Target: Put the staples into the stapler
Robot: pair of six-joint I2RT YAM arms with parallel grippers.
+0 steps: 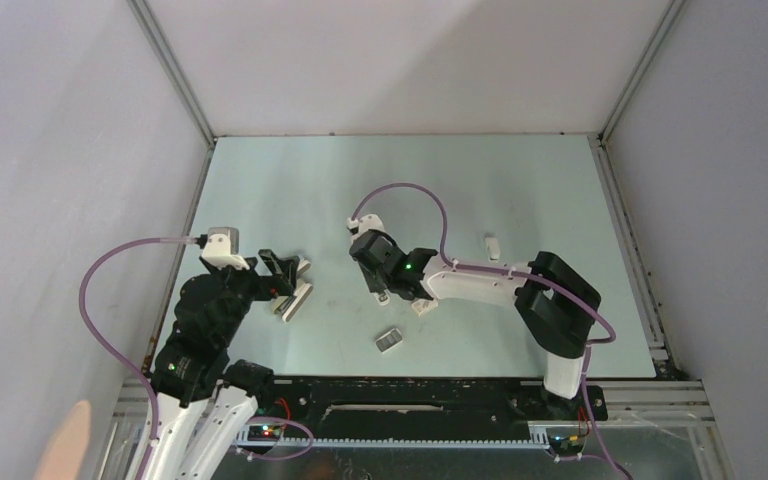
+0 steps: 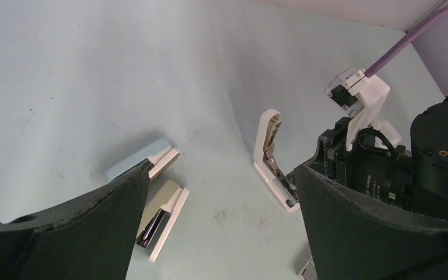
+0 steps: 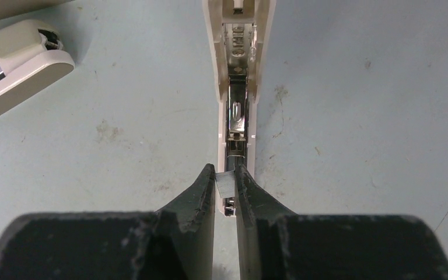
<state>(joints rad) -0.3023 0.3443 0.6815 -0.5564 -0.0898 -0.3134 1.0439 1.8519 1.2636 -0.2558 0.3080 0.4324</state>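
The stapler [image 3: 239, 64] lies open on the tabletop [image 1: 520, 180] near its middle, base arm flat with the dark channel facing up and the other arm hinged upward. At the channel's free end the right tool [image 3: 226, 175] is closed to a narrow gap on a small pale strip, which I take for the staples [image 3: 226, 186], held just above the channel. A separate grey block [image 1: 390, 340] lies nearer the arm bases.

The left tool [image 1: 282, 270] hangs wide open over two larger staplers [image 1: 296, 296], well apart, so nothing steadies the stapler. It looks light, and any downward or sideways push could slide or tip it. A strip slightly skewed in the pinch could catch a channel wall and ride up. Released too high, it may drop beside the channel. The raised arm could also fall shut.
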